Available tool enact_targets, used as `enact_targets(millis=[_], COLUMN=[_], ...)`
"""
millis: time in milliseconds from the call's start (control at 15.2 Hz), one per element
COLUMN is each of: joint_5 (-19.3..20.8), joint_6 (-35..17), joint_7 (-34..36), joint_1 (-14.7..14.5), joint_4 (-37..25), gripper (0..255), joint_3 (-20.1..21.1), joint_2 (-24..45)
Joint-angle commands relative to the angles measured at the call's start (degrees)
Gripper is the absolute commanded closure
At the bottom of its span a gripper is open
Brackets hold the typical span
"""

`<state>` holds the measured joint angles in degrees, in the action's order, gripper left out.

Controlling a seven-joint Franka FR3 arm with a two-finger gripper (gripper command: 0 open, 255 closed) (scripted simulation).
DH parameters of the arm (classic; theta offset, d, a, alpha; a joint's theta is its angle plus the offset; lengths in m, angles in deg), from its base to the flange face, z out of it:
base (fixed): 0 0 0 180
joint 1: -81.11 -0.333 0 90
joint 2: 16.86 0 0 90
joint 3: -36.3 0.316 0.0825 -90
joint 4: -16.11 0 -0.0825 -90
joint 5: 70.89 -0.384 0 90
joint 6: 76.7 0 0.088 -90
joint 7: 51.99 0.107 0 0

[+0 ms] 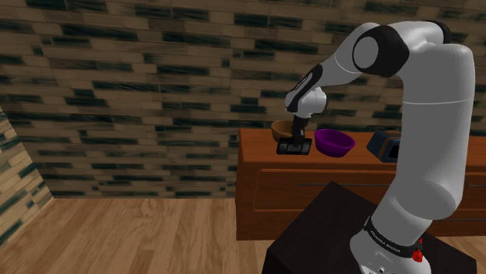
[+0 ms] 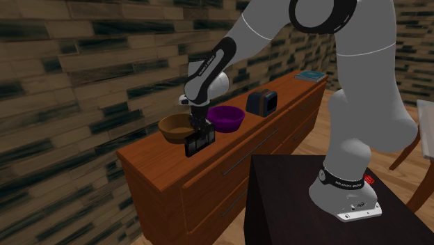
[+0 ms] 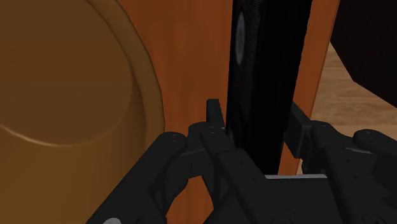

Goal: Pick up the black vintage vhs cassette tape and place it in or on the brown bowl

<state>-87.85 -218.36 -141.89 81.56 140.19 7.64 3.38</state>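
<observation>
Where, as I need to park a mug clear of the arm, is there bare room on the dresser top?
Bare: the end of the dresser top beyond the brown bowl, and between the dark box and the book. Crowded: by the purple bowl, where the gripper holds the cassette.

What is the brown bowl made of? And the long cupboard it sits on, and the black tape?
The brown bowl is smooth and evenly coloured with a soft sheen and no grain: maybe glazed clay or plastic, hard to tell. The cupboard looks like varnished reddish-brown wood, with faint streaks. The black tape is plain, dark and smooth, so probably plastic.
</observation>
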Motion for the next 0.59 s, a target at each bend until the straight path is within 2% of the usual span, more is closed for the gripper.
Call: enact_targets(millis=[0, 528], joint_5=[-0.1, 0.7], joint_6=[-0.1, 0.5], joint_7=[-0.1, 0.4], joint_1=[0.0, -0.4], joint_4=[0.1, 0.3], gripper=[255, 255], joint_3=[0.2, -0.3], joint_2=[0.7, -0.4])
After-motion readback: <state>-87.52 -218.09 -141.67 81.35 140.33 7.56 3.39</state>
